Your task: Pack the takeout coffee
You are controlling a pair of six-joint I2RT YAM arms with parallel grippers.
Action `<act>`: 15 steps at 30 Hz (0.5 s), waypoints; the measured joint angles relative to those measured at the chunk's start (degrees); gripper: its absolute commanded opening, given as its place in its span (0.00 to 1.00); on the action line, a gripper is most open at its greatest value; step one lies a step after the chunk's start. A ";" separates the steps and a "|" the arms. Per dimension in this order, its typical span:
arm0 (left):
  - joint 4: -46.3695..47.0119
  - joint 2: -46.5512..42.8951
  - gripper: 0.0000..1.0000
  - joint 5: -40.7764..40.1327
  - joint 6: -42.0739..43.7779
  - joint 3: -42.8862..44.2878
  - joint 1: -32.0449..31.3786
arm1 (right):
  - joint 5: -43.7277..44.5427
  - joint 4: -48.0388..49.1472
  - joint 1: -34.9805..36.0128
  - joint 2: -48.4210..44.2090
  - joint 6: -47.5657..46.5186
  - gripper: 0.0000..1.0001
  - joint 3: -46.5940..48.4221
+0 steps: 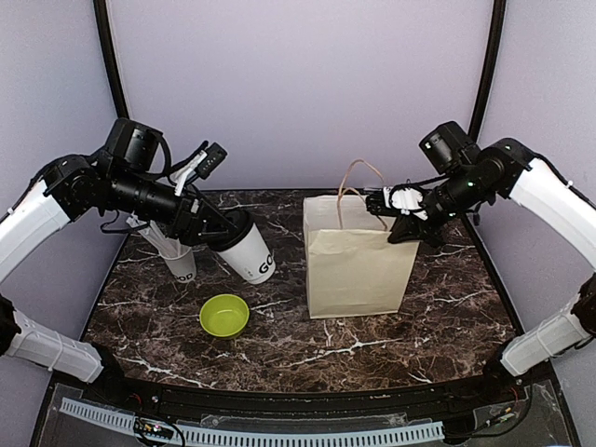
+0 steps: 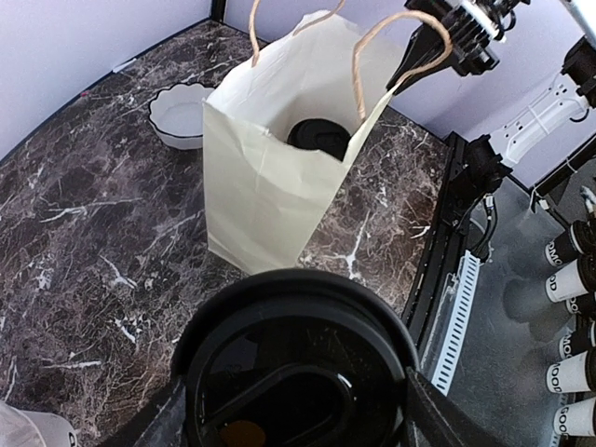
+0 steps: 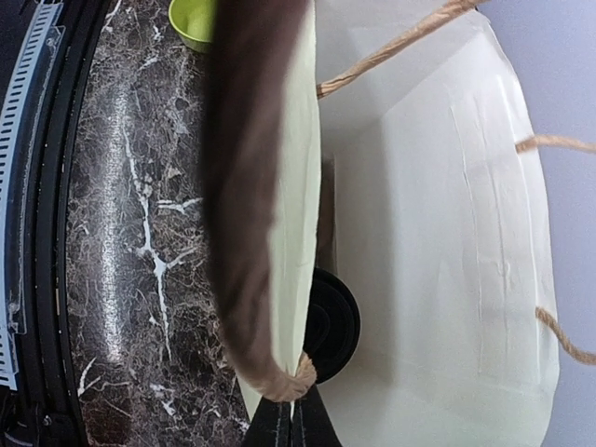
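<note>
Top external view first: where is the coffee?

One tilted cup (image 1: 250, 256) hangs in the air over the left side of the table (image 1: 428, 335), lid end up toward the arm and lettered base pointing down and to the right. It is to the left of the paper bag (image 1: 358, 256) and not touching it.

What has it?

The left gripper (image 1: 222, 233), clamped around the cup near the lid. In the left wrist view the black lid (image 2: 293, 372) fills the lower frame, with a dark finger (image 2: 430, 419) pressed against its side.

And the other one?

The second cup (image 2: 319, 138) stands inside the bag. Only its round black lid shows, down in the open mouth. The right wrist view finds the same lid (image 3: 335, 321) against the near wall of the bag.

What is the right arm doing?

The right gripper (image 1: 407, 226) is pinched together on the bag's upper edge at its right side, just where a twine handle (image 3: 400, 51) joins the paper. In its own camera the fingertips (image 3: 279, 430) meet on that edge. The bag stands upright with its mouth open.

Anything else on the table?

A white cup full of straws (image 1: 179, 261) stands just left of the tilted cup, under the left arm. A lime-green bowl (image 1: 224, 315) sits nearer the front, between that cup and the bag.
</note>
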 measured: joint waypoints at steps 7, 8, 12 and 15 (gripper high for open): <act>10.91 5.40 0.55 -4.09 -0.46 -7.06 -3.13 | -0.46 -0.37 -4.20 -3.82 -0.26 0.01 -3.45; 12.28 6.60 0.54 -4.57 -0.46 -7.54 -3.58 | -0.61 -0.48 -4.20 -4.04 -0.26 0.09 -3.76; 17.16 12.94 0.54 -7.37 -0.26 -8.20 -5.81 | -1.51 -1.20 -4.20 -4.66 -0.20 0.45 -4.46; 19.67 17.03 0.55 -8.96 0.24 -8.46 -6.97 | -2.93 -1.84 -4.63 -4.94 -0.76 0.58 -4.11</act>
